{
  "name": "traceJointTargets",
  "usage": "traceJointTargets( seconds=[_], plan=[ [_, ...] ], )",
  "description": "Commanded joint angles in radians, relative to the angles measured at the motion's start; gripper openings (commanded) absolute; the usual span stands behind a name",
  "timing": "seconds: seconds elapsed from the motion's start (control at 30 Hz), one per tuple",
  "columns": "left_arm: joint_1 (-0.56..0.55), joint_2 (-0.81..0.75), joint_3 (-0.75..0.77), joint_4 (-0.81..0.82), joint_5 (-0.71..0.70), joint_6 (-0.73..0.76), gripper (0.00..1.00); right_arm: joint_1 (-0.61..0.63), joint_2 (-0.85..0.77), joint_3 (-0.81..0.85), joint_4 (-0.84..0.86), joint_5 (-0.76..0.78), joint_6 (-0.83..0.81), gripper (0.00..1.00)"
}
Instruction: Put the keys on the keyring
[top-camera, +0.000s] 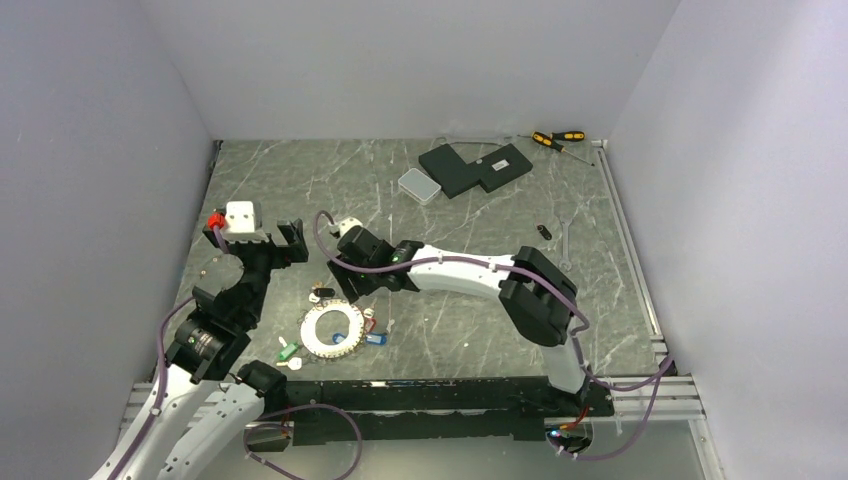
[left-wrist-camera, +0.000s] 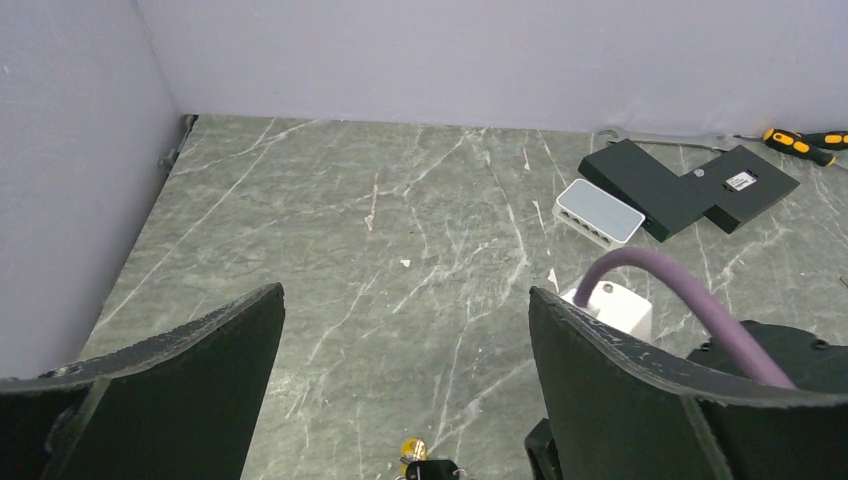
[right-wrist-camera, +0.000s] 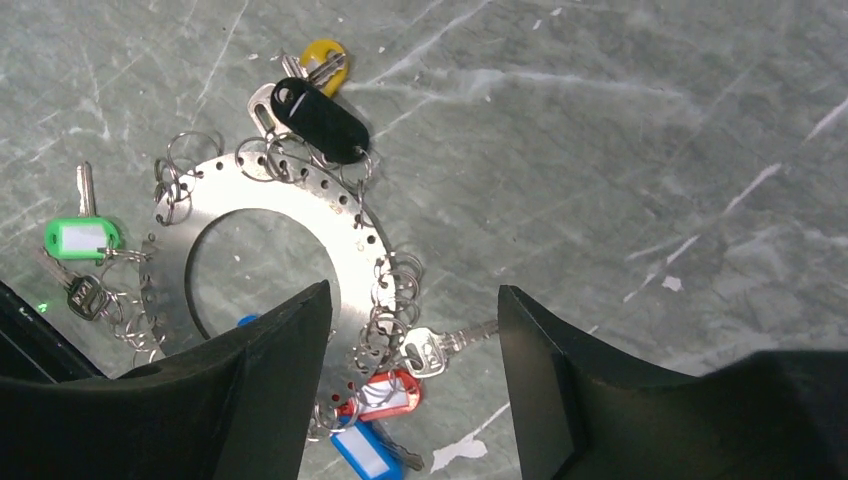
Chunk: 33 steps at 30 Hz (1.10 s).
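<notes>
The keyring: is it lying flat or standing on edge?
Flat: the keyring lies face-up on the table, whole round face showing.

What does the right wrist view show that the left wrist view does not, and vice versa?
Only the right wrist: the keyring and the green-tagged key beside it. Only the left wrist: the white box, the black boxes, the screwdrivers and the walls. Both: the marbled table and black gripper fingers.

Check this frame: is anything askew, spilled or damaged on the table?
Nothing looks damaged or spilled. The keyring lies flat, keys fanned round its rim. One small dark object lies alone, well to its right in the top view; unidentifiable.
</notes>
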<state>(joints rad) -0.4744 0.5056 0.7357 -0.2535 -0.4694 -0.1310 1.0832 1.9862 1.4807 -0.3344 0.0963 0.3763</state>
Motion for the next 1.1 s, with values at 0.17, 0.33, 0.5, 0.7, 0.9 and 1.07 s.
traceJointTargets(
  seconds=[0.17, 0.33, 0.5, 0.7, 0.9, 1.07],
  plan=[
    [0.005, -0.018, 0.032, 0.03, -0.024, 0.024, 0.96, 0.028, 0.089, 0.12, -0.064, -0.017, 0.022, 0.61],
    [0.005, -0.014, 0.029, 0.034, -0.023, 0.025, 0.96, 0.032, 0.127, 0.158, -0.085, 0.001, 0.0, 0.56],
    [0.005, -0.012, 0.025, 0.038, -0.027, 0.03, 0.96, 0.032, 0.164, 0.193, -0.112, -0.001, -0.01, 0.52],
    [0.005, -0.013, 0.022, 0.045, -0.034, 0.031, 0.96, 0.032, 0.184, 0.214, -0.135, 0.013, -0.022, 0.5],
    [0.005, -0.008, 0.021, 0.046, -0.035, 0.033, 0.96, 0.032, 0.175, 0.205, -0.177, 0.025, -0.019, 0.49],
    [0.005, -0.008, 0.019, 0.049, -0.034, 0.033, 0.96, 0.034, 0.14, 0.161, -0.184, 0.017, -0.005, 0.49]
  ],
)
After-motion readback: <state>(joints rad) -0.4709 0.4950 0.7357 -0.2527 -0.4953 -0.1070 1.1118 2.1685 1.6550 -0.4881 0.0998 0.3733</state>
